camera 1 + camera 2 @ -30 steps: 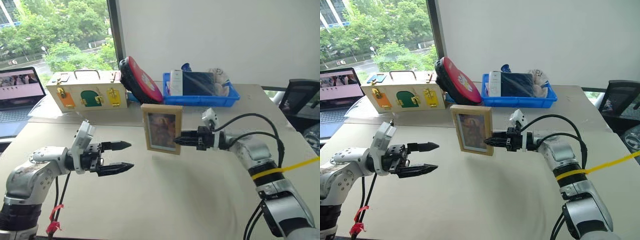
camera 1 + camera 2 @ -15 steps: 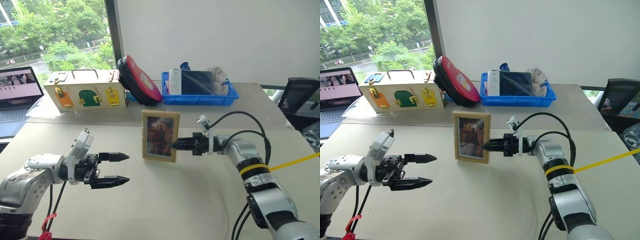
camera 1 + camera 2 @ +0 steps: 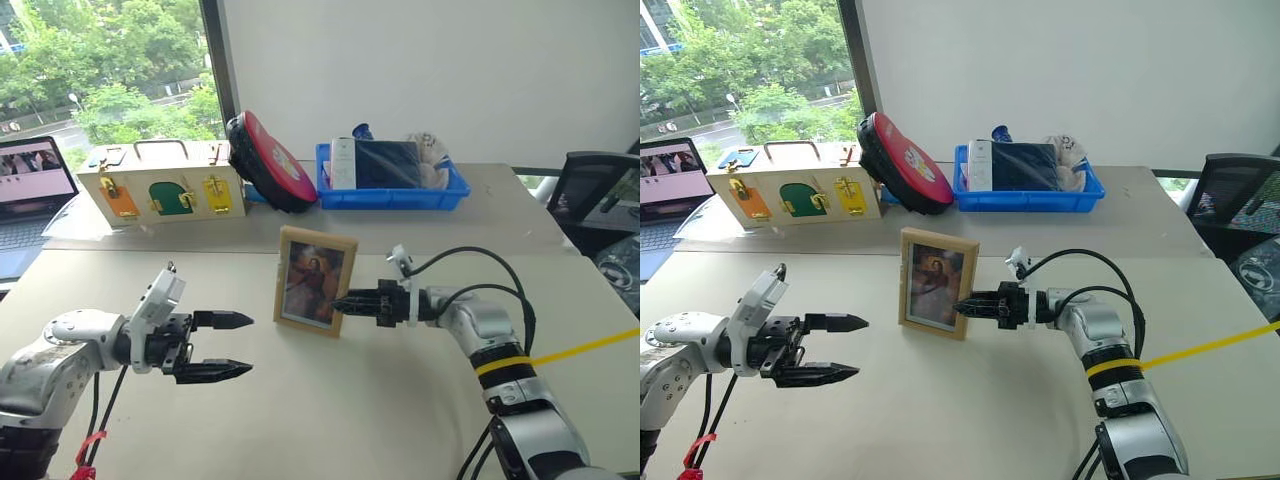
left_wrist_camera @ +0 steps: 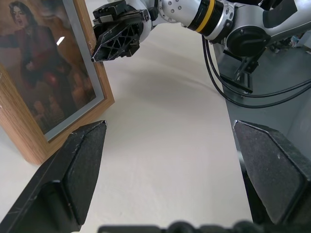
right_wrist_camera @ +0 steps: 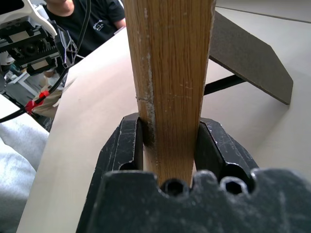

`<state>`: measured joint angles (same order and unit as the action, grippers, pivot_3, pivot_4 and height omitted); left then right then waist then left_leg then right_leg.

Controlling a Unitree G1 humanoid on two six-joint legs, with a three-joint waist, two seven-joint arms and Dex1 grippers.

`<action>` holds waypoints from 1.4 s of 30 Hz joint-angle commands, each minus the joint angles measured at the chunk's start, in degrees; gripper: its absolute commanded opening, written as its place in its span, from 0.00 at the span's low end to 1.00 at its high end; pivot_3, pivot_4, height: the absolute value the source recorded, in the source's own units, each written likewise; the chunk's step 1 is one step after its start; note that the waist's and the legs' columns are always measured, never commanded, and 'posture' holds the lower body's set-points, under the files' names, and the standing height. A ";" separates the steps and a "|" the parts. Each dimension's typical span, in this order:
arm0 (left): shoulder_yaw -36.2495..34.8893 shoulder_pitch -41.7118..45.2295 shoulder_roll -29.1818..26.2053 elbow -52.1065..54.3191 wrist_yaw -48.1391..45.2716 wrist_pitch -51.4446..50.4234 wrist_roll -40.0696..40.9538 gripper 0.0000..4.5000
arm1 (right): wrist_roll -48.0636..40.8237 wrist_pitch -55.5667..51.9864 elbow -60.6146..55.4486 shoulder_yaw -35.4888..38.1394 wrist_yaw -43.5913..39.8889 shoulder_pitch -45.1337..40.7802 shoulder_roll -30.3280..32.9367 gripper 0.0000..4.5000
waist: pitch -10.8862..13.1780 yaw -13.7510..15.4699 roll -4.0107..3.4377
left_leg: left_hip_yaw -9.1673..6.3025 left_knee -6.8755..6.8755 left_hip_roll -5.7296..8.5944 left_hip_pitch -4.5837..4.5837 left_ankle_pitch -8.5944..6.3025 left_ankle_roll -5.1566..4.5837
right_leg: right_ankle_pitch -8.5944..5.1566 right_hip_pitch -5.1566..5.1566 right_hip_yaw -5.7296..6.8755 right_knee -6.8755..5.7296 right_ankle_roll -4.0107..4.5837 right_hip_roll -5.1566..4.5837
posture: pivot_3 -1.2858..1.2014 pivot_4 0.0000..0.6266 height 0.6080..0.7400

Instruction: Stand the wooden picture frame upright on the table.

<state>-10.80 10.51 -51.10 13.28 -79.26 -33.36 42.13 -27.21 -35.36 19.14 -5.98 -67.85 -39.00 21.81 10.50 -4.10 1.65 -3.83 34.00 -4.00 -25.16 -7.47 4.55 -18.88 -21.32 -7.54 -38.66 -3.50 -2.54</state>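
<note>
The wooden picture frame [image 3: 313, 282] stands upright in the middle of the table [image 3: 350, 420], its warm-toned picture facing me. Its lower edge looks to be down on the tabletop. My right gripper [image 3: 340, 302] is shut on the frame's right side edge, coming in level from the right. The right wrist view shows both fingers [image 5: 124, 145] clamping the light wood [image 5: 170, 73], with the dark fold-out stand [image 5: 248, 53] splayed out behind. My left gripper [image 3: 245, 345] hovers open to the left of the frame, apart from it and pointing at it.
Along the back stand a cream box with coloured doors [image 3: 165, 185], a red and black round case [image 3: 265, 160] and a blue tray [image 3: 390, 185] of items. A laptop [image 3: 30, 180] sits far left and a black chair [image 3: 590, 190] far right. A person in a dark shirt [image 5: 92, 24] is nearby.
My right gripper has brought the frame down from the air to the tabletop and a little nearer to me. The left gripper stays open and has also come down a little.
</note>
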 commanded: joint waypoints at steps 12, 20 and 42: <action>1.36 3.54 0.78 -4.19 -2.13 2.60 -0.62 1.00 | -1.27 -3.47 -12.47 1.54 3.92 6.96 1.95 0.92 | 0.01 0.18 0.00 | -0.02 0.01 0.01 -0.01 0.00 0.00 | 0.00 0.00 0.02 0.00 0.00 -0.01 | 0.52 0.24 0.96; -2.34 1.25 2.51 -4.86 0.86 1.92 0.93 1.00 | -5.63 -7.98 -21.70 9.78 9.37 14.82 6.71 0.99 | 0.01 0.34 0.01 | -0.02 0.01 0.01 -0.03 0.00 0.00 | -0.01 0.00 0.03 0.02 0.00 -0.01 | 0.52 0.24 0.96; -1.59 -3.61 14.24 -10.93 27.04 19.75 -18.82 1.00 | 8.12 20.41 -45.22 22.23 35.69 48.68 0.19 0.99 | -0.05 1.42 0.06 | -0.04 0.06 0.01 0.03 0.03 0.03 | -0.04 0.07 0.03 -0.01 0.05 -0.02 | 0.52 0.24 0.96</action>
